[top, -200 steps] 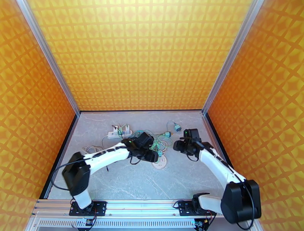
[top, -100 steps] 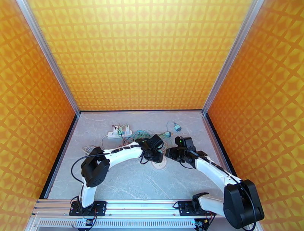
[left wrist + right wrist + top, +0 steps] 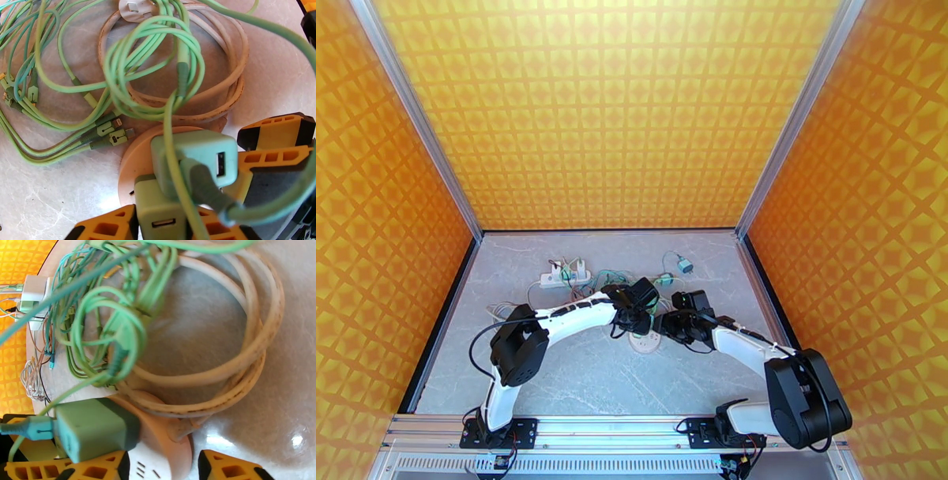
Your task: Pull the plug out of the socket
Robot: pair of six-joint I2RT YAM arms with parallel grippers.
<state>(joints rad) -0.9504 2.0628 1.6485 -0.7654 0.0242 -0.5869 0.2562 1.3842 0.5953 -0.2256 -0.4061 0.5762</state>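
green plug (image 3: pixel 197 154) sits in the socket (image 3: pixel 133 158) — left gripper (image 3: pixel 185 181) flanks it, right gripper (image 3: pixel 162 465) straddles the socket (clamped? can't tell)

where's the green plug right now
In the left wrist view, the green plug sits on the round socket at bottom centre, between the left gripper's fingers, with coiled cables just beyond it.

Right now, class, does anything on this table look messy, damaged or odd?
Yes: the green cables lie tangled in loops over the coiled white cord beside the socket, and that cord looks stained brown.
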